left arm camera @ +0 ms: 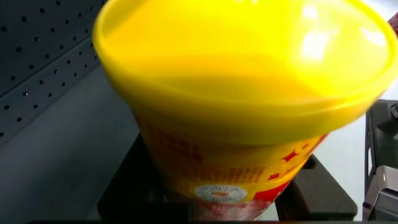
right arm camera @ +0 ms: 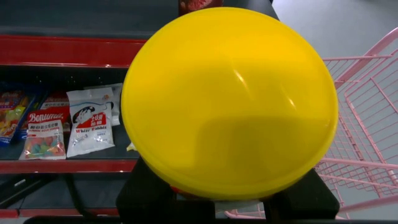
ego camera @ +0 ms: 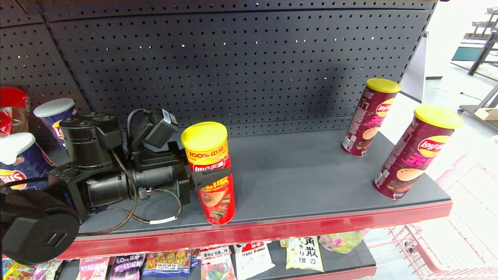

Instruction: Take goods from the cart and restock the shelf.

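A red chip can with a yellow lid (ego camera: 212, 171) stands upright near the front edge of the grey shelf board (ego camera: 295, 175). My left gripper (ego camera: 213, 175) comes in from the left, shut around the can's middle. In the left wrist view the same can (left arm camera: 242, 81) sits between the dark fingers (left arm camera: 134, 180). In the right wrist view another can with a yellow lid (right arm camera: 230, 99) is held in my right gripper (right arm camera: 227, 202), which is shut on it, above the pink cart (right arm camera: 367, 124).
Two maroon cans (ego camera: 371, 116) (ego camera: 418, 151) stand at the shelf's right end. Blue cans (ego camera: 54, 116) crowd the left end. Snack bags (ego camera: 253, 258) lie on the lower shelf. A perforated back panel (ego camera: 233, 66) closes the rear. The cart (ego camera: 463, 225) stands at lower right.
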Available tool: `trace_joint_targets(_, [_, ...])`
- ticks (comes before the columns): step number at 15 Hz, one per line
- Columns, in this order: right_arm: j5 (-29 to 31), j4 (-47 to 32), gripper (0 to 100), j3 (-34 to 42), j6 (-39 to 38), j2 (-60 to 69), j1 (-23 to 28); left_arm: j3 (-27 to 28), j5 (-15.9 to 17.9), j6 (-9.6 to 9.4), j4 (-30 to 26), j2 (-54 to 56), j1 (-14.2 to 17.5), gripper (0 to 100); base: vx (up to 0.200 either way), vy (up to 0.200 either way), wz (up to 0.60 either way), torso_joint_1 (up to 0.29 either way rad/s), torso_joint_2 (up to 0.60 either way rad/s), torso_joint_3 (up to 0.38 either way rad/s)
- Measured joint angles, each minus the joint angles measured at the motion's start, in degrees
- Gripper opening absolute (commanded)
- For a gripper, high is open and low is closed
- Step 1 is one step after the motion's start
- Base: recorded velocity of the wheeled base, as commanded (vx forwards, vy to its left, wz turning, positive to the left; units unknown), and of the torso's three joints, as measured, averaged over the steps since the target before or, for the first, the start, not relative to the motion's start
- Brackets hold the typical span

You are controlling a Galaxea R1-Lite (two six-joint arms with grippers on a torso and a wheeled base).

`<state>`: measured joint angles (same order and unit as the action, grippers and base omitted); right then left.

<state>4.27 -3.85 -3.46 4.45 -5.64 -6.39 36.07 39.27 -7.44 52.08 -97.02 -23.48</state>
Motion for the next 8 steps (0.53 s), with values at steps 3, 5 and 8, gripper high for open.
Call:
trace_joint_targets(3, [0.00,-0.02,0,0.05,0.00,0.00,0.00,-0.02,-0.10,-0.06,-0.05,-0.07,0.11,0,0.000,0.000,0.00,0.000,0.00,0.000])
trace_joint_targets(5, [0.05,-0.05,0,0.05,-0.05,0.00,0.00,-0.09,-0.18,-0.11,-0.21,-0.13,0.11,100,0.000,0.000,0.00,0.000,0.00,0.000])
trace_joint_targets(8, [0.02,-0.02,0,0.09,-0.05,0.00,0.00,-0.16,-1.63,0.02,-0.13,-0.29,0.11,100,0.000,0.000,0.00,0.000,0.00,0.000])
